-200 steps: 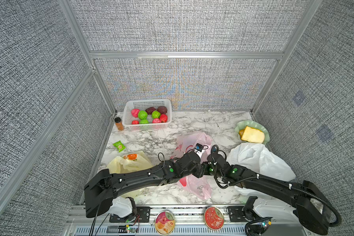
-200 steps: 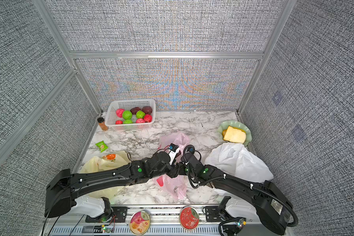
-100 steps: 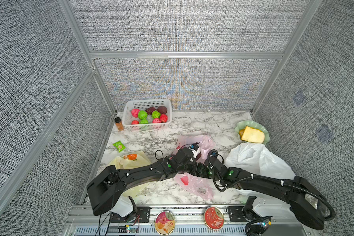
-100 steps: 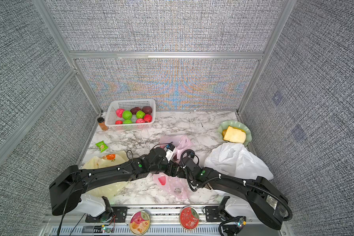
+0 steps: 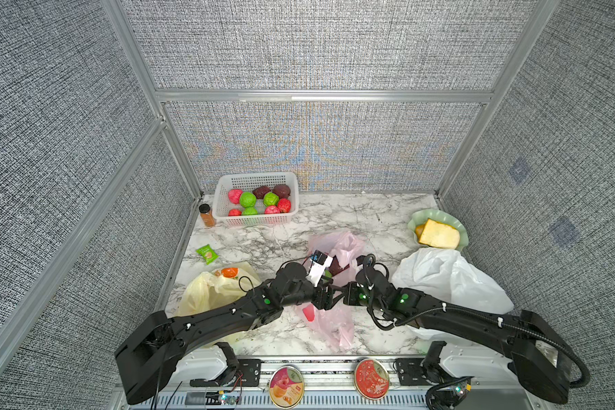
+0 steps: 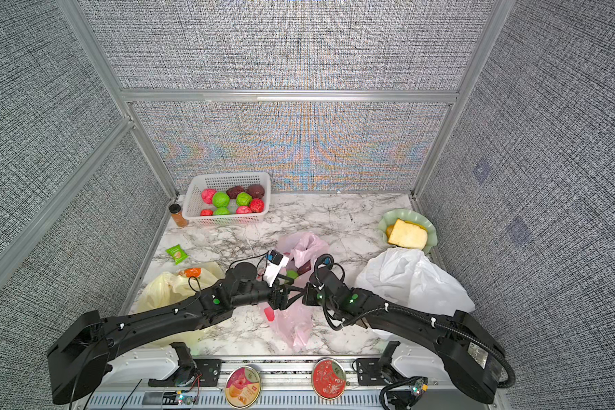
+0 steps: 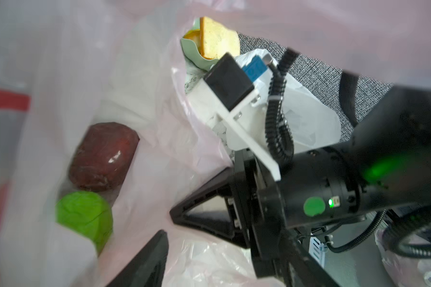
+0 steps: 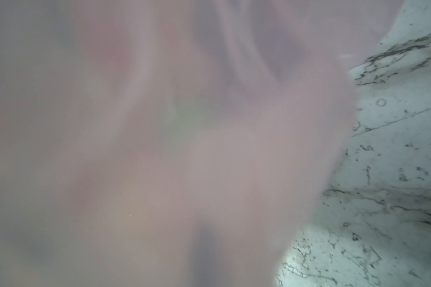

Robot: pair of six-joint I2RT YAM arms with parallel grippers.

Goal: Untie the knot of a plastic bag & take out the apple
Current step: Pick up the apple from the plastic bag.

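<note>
Over the middle of a white-veined marble desk point(image 5: 380, 216), two black robot arms point(image 5: 210, 323) meet at a crumpled translucent pink plastic bag point(image 5: 338, 245). Right pincer point(image 7: 176, 214), pressed together, pinches a fold of the bag's film; left pincer point(image 5: 327, 297), fingers spread wide, hangs just beside it at the bag. Inside the pink bag lie a glossy dark red fruit point(image 7: 103, 156) and, just beside it, a bright green rounded fruit point(image 7: 85, 216); which is the apple cannot be told. Behind the pink bag stands a white plastic mesh basket point(image 5: 256, 223) of coloured fruit point(image 5: 247, 199); a crumpled white plastic bag point(image 5: 448, 280) lies to the pink bag's right, a pale yellow plastic bag point(image 5: 206, 291) to its left.
</note>
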